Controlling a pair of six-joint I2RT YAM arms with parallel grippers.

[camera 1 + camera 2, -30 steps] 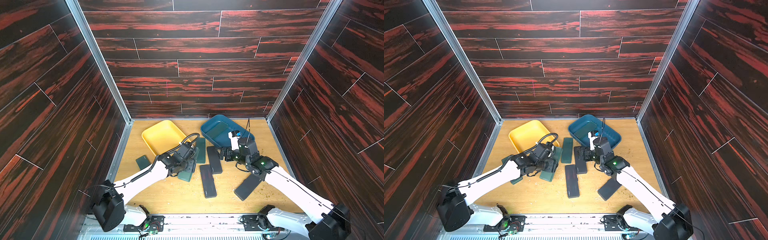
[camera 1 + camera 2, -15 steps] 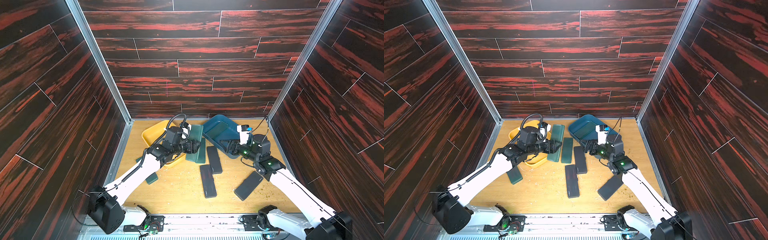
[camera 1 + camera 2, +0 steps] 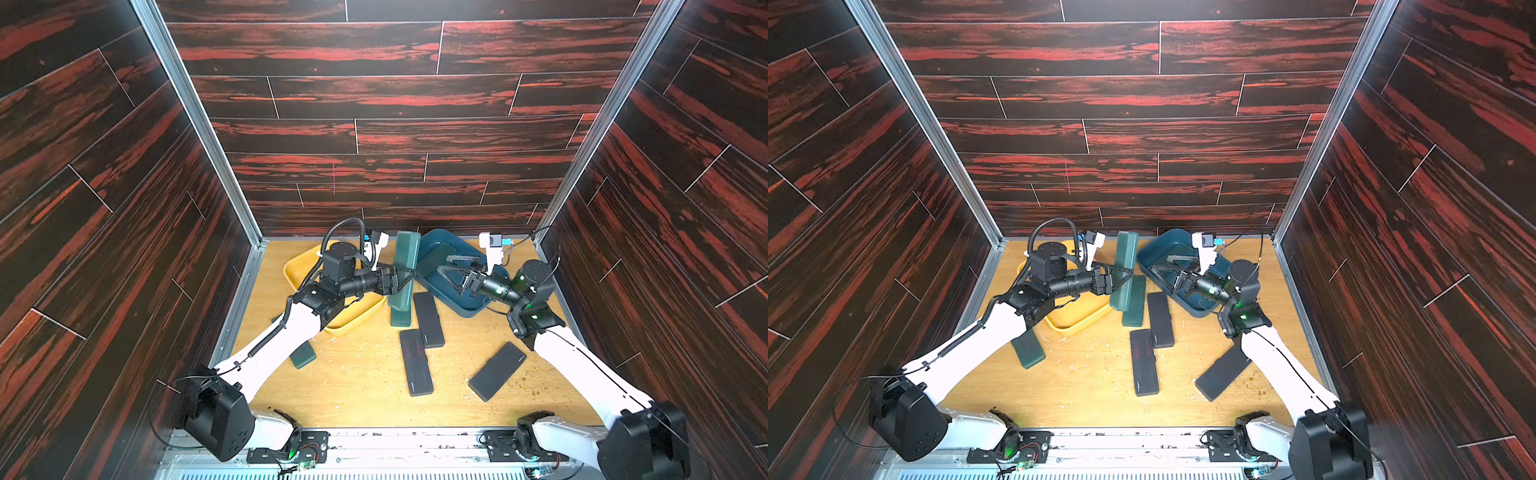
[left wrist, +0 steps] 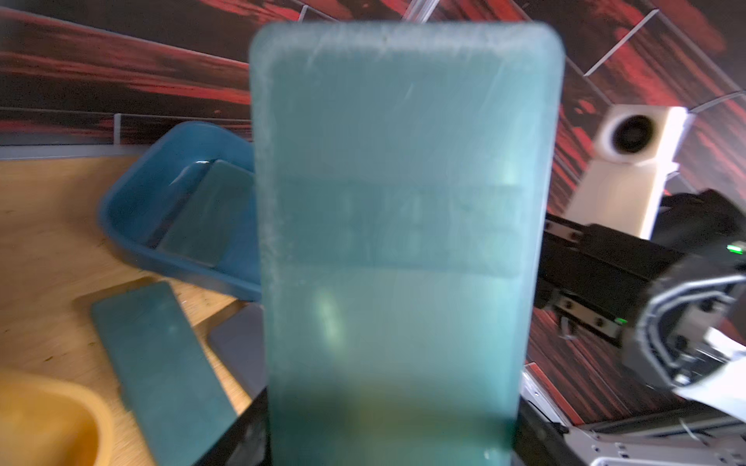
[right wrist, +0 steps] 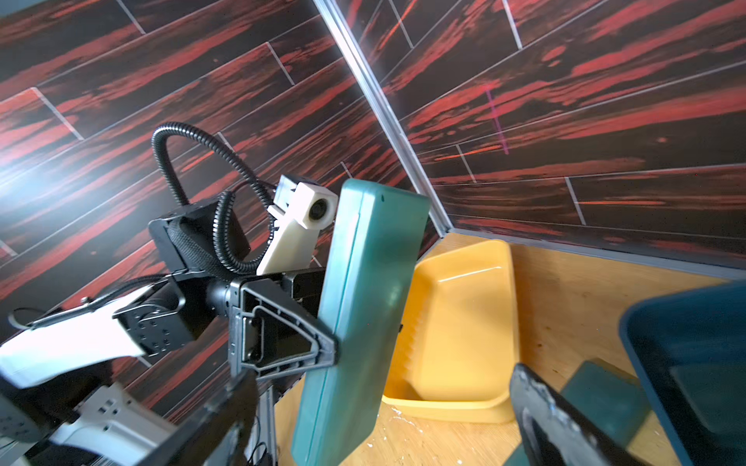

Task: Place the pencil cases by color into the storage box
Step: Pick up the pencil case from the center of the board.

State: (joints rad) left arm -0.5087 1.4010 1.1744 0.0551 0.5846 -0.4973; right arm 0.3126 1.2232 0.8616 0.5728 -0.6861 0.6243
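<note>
My left gripper (image 3: 409, 276) is shut on a dark green pencil case (image 3: 405, 266), held upright on end between the two storage boxes; it fills the left wrist view (image 4: 403, 222). My right gripper (image 3: 446, 270) hangs open and holds nothing over the blue storage box (image 3: 469, 311), its jaws facing the held case (image 5: 363, 322). A dark green case (image 4: 206, 214) lies inside the blue box. The yellow storage box (image 3: 357, 320) shows nothing in it. On the table lie a green case (image 3: 401, 311), three black cases (image 3: 428, 318) (image 3: 415, 368) (image 3: 496, 370) and another green case (image 3: 303, 355).
Wood-patterned walls close in the table on three sides. The left forearm crosses above the yellow box and partly covers the green case at the left. The right forearm (image 3: 582, 365) passes beside the black case at the front right. Pale scuffs and crumbs mark the tabletop.
The left arm lifted the green case off the table and carried it back and right, upright between the boxes. The right gripper swung over the blue box and opened wider.
</note>
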